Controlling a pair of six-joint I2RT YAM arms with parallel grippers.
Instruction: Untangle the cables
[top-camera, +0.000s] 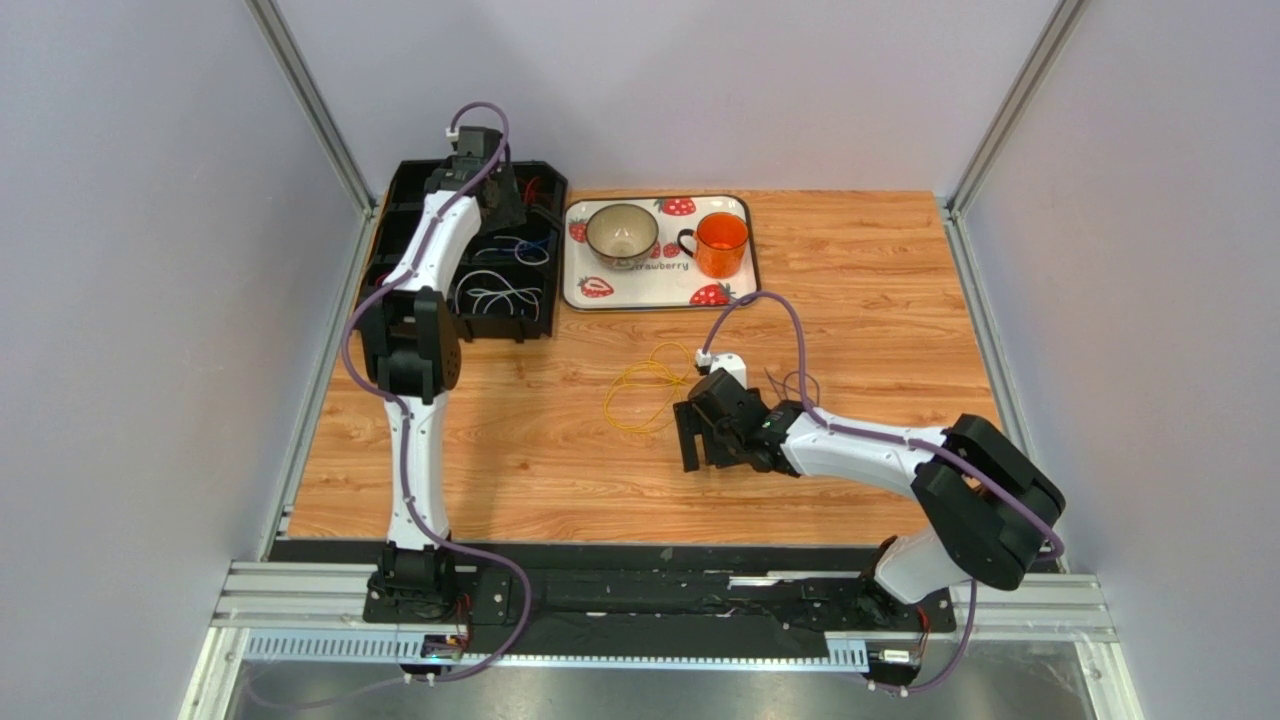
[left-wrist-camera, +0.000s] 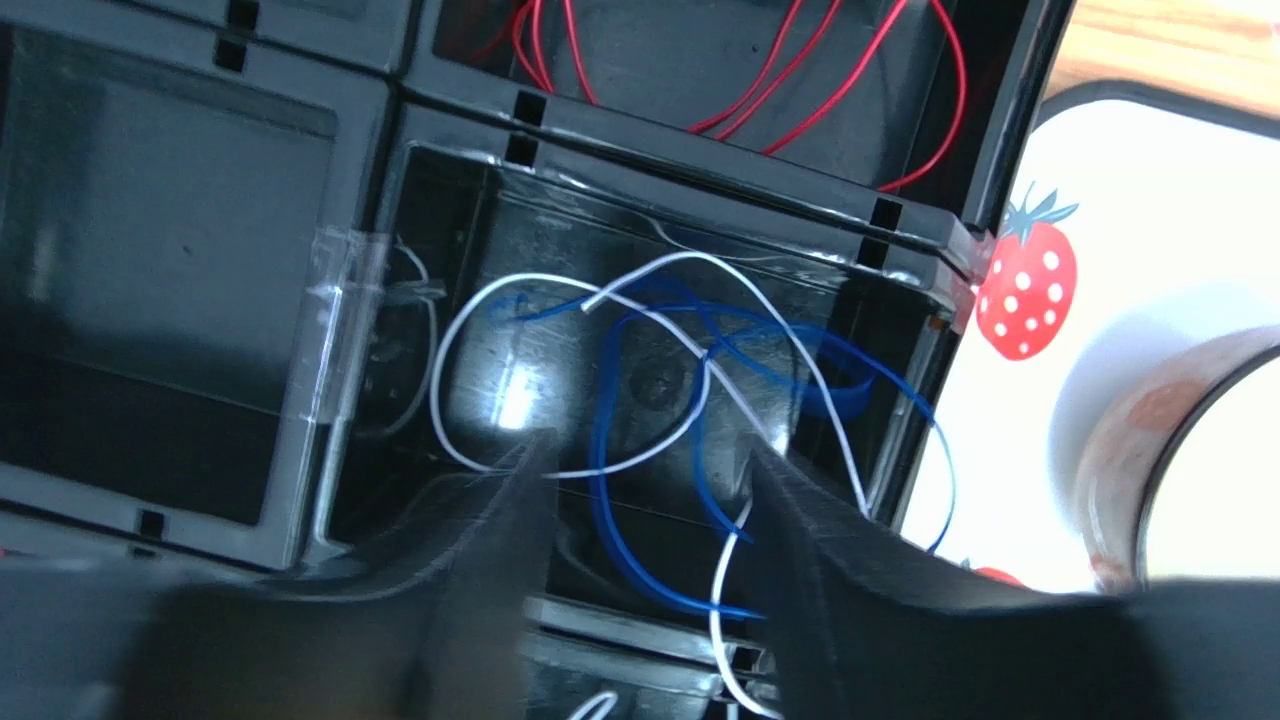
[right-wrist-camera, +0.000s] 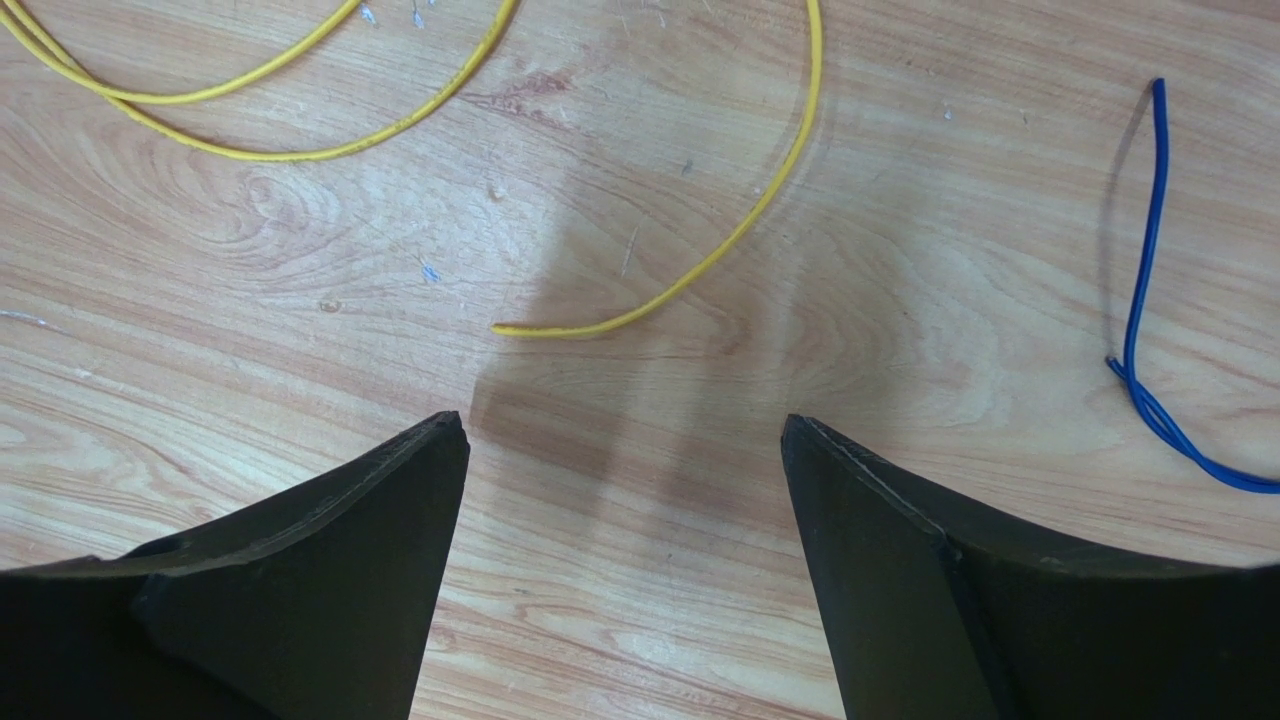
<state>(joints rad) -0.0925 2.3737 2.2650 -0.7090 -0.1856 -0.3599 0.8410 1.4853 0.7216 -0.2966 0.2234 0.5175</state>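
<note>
My left gripper (left-wrist-camera: 646, 450) hangs open over a compartment of the black organizer box (left-wrist-camera: 361, 300). In that compartment a white cable (left-wrist-camera: 451, 345) and a blue cable (left-wrist-camera: 609, 450) lie looped over each other, and strands of both run under the gap between the fingers. Red cables (left-wrist-camera: 842, 90) fill the compartment beyond. In the top view this gripper (top-camera: 508, 210) is at the box's far end. My right gripper (right-wrist-camera: 624, 428) is open just above the bare wood, holding nothing. A yellow cable (right-wrist-camera: 676, 285) ends just ahead of it and a blue cable (right-wrist-camera: 1142, 300) lies to its right.
A strawberry-print tray (top-camera: 747, 248) beside the organizer box (top-camera: 394, 225) carries a bowl (top-camera: 621, 230) and an orange cup (top-camera: 723, 240). Yellow cables (top-camera: 631, 393) are spread on the wooden table (top-camera: 872, 285) left of my right gripper (top-camera: 694, 443). Grey walls close three sides.
</note>
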